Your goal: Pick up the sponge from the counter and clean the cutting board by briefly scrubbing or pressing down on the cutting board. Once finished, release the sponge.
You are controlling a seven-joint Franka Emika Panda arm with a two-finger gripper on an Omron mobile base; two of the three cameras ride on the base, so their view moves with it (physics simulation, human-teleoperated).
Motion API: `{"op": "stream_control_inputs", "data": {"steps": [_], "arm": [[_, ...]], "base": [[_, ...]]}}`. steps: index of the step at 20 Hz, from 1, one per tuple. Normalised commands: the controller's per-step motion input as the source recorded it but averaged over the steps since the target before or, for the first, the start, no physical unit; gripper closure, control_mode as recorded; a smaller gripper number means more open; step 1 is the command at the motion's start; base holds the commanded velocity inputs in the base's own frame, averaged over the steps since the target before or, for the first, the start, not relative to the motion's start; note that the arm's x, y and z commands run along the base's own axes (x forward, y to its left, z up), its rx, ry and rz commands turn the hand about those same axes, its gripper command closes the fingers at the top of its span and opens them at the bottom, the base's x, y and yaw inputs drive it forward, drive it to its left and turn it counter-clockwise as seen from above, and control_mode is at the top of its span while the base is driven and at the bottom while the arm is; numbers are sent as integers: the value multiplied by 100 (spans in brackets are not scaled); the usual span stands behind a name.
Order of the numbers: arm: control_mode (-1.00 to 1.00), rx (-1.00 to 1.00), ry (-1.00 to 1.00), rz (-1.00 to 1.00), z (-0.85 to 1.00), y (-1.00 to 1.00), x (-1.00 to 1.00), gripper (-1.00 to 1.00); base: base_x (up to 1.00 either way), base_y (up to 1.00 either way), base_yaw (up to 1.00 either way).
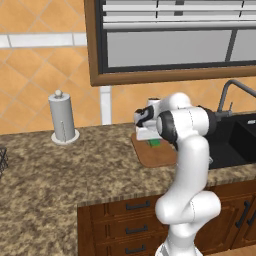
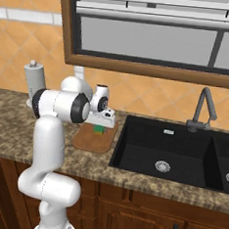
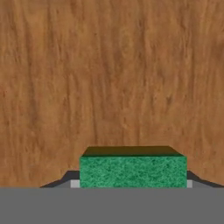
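**Sponge held over cutting board**

The sponge (image 3: pixel 133 171) is seen clamped between the 2 finger tips of the claw (image 3: pixel 133 183), green face toward the hand camera; a dark tip is visible at each end of the block. The jaws are set wide, closed on the sponge.

In the hand view, the reddish-brown wood grain of the cutting board (image 3: pixel 112 74) lies directly beyond the sponge. Whether the sponge is touching the board or is just above it cannot be told.

In the left base view, the sponge (image 1: pixel 154 142) is seen as a small green patch beneath the claw (image 1: pixel 151 139), over the far part of the cutting board (image 1: pixel 156 155). The board lies flat on the speckled tabletop (image 1: pixel 60 170), just beside the black sink basin (image 1: pixel 235 140).

In the right base view, the sponge (image 2: pixel 100 130) is seen over the cutting board (image 2: pixel 92 140), to the left of the sink basin (image 2: pixel 167 155). A paper towel holder (image 1: pixel 62 119) stands upright on the tabletop, well apart from the board.
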Motion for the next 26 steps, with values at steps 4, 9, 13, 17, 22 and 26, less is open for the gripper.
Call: {"op": "stream_control_inputs", "data": {"steps": [4, 9, 13, 17, 22, 26], "arm": [[-100, 0, 0, 1, -17, 66, -23, 100], [-100, 0, 0, 1, -20, 58, -6, 100], [-100, 0, 0, 1, -33, 44, -22, 100], [-100, 0, 0, 1, -30, 26, -55, 100], [-100, 0, 0, 1, -32, 17, -80, 100], [-100, 0, 0, 1, -40, -9, -64, 100]], "base": [[0, 0, 0], [0, 0, 0], [0, 0, 0], [0, 0, 0], [0, 0, 0], [0, 0, 0]]}}
